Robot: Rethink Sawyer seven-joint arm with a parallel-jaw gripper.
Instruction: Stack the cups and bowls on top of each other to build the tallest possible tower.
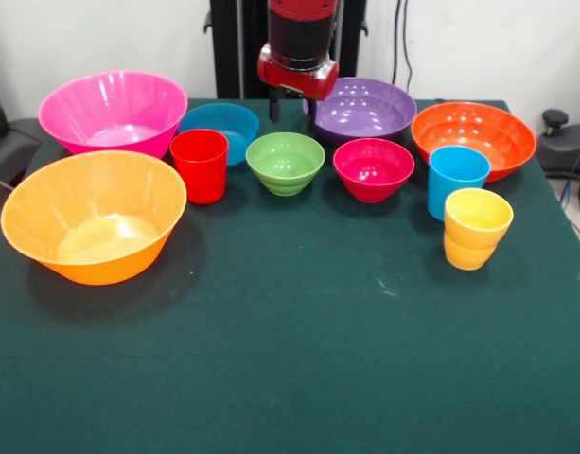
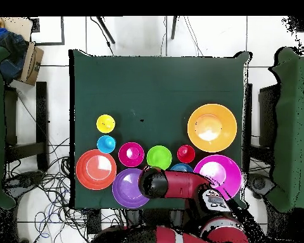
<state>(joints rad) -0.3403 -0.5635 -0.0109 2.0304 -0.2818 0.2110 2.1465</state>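
All stand apart and upright on the green table (image 1: 290, 359). Large pink bowl (image 1: 113, 112) and yellow-orange bowl (image 1: 94, 227) are at the left. The small blue bowl (image 1: 223, 128), red cup (image 1: 200, 165), green bowl (image 1: 286, 163) and crimson-pink bowl (image 1: 373, 169) stand mid-table. The purple bowl (image 1: 367, 109), orange bowl (image 1: 474, 139), sky-blue cup (image 1: 457, 180) and yellow cup (image 1: 477, 228) are at the right. My gripper (image 1: 291, 113) hangs open and empty above the table's far edge, between the blue and purple bowls. In the overhead view my arm (image 2: 173, 185) covers most of the blue bowl.
The pedestal (image 1: 237, 47) stands behind the table's far edge. Cables and dark gear (image 1: 559, 132) lie off the right side. In the overhead view, other green-covered tables flank the table and a cardboard box (image 2: 31, 63) sits on the floor.
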